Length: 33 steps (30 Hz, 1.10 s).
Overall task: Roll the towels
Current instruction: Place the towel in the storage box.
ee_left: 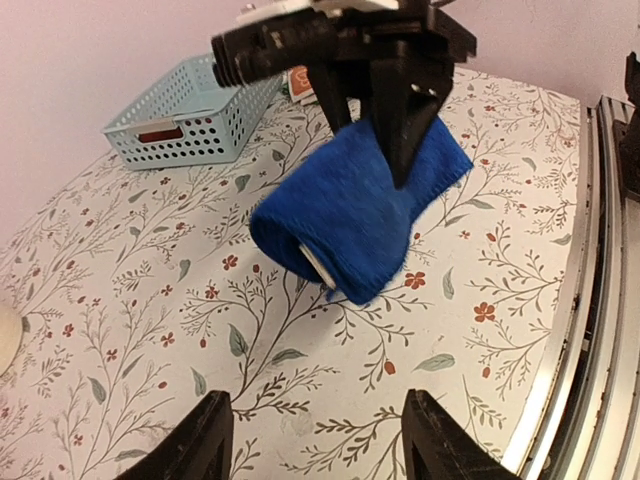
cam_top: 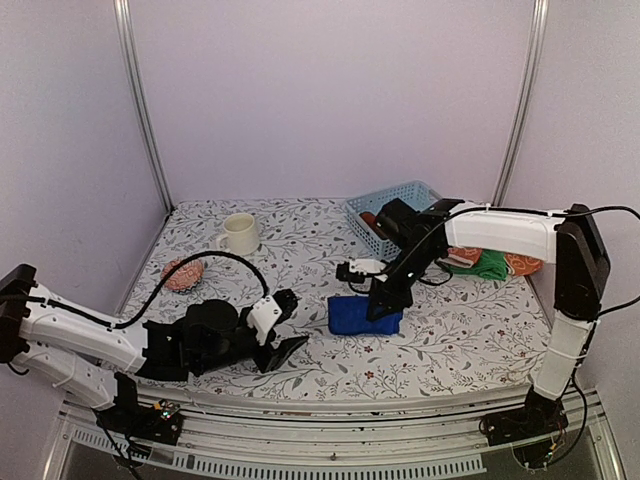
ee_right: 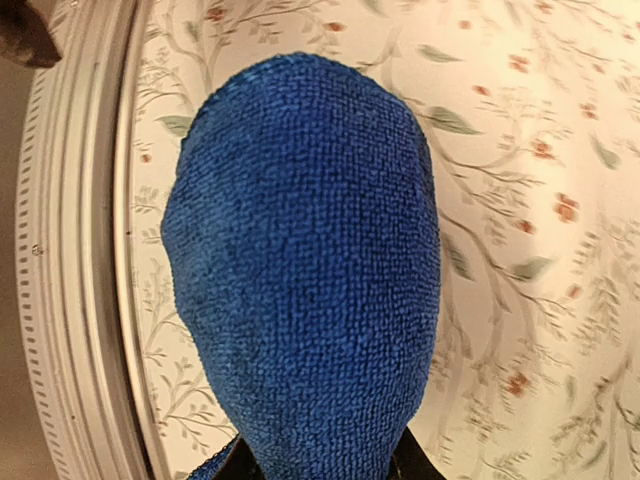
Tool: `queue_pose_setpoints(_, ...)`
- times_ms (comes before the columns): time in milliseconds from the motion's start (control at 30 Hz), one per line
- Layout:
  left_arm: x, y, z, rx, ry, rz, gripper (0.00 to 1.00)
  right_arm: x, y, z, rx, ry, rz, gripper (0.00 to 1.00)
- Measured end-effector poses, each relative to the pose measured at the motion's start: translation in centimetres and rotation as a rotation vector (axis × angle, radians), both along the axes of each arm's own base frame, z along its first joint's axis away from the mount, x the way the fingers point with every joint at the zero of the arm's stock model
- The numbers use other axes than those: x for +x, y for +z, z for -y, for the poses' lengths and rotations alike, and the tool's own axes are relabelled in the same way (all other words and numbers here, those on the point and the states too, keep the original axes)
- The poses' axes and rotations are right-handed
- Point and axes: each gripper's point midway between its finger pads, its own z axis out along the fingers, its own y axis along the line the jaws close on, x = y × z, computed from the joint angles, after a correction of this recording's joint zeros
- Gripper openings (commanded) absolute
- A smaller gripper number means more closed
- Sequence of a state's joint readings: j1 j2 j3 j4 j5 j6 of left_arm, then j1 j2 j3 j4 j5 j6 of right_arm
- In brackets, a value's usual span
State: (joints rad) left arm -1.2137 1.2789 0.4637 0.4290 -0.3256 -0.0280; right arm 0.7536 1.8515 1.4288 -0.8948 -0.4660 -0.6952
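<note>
**Top view.** The blue towel (cam_top: 362,316) is held rolled above mid-counter (cam_top: 455,342). The right pincer (cam_top: 381,303) is clamped on it toward its right end. The left pincer (cam_top: 289,326) hovers just left of the roll, open and empty. Risk: the hold is at one end only, so the free end could sag and the roll slacken.

**Left wrist view.** The roll is pinched near its far end, and a pale tag or inner layer shows at the near end. Risk: nothing holds that end, so it may unwind. The left fingers (ee_left: 214,436) stand apart, short of the roll. An off-line closing would shove it rather than catch it.

**Right wrist view.** The towel fills the frame, with the counter's edge rail (ee_right: 85,250) beside it. Risk: a pull that way could carry the roll over the edge.
</note>
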Motion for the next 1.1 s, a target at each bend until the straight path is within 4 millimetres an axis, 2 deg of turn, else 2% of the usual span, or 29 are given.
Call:
queue_pose_setpoints(67,0.1,0.0,-0.2,-0.003,0.010,-0.002,0.59,2.6,1.0,0.8,0.000,-0.063,0.047,0.06)
queue_pose_setpoints(333,0.4,0.0,-0.4,-0.009,0.031,-0.009,0.59,15.8,7.7,3.6,0.047,-0.405,0.298,0.08)
queue_pose_setpoints(467,0.4,-0.2,-0.4,-0.011,0.034,-0.017,0.59,22.1,9.1,5.7,0.056,-0.579,0.371,0.08)
queue_pose_setpoints(567,0.3,-0.4,-0.4,-0.011,0.035,-0.025,0.59,26.5,8.6,7.5,0.037,-0.692,0.415,0.07)
queue_pose_setpoints(700,0.2,-0.7,-0.5,-0.015,0.033,-0.037,0.59,31.2,6.2,10.2,-0.010,-0.826,0.432,0.08)
queue_pose_setpoints(900,0.0,-1.6,-0.3,-0.004,0.024,-0.058,0.59,35.4,3.8,12.8,-0.032,-0.947,0.455,0.07)
queue_pose_setpoints(1100,-0.2,-2.1,-0.1,-0.005,0.019,-0.077,0.59,37.0,1.6,13.6,-0.058,-0.982,0.473,0.06)
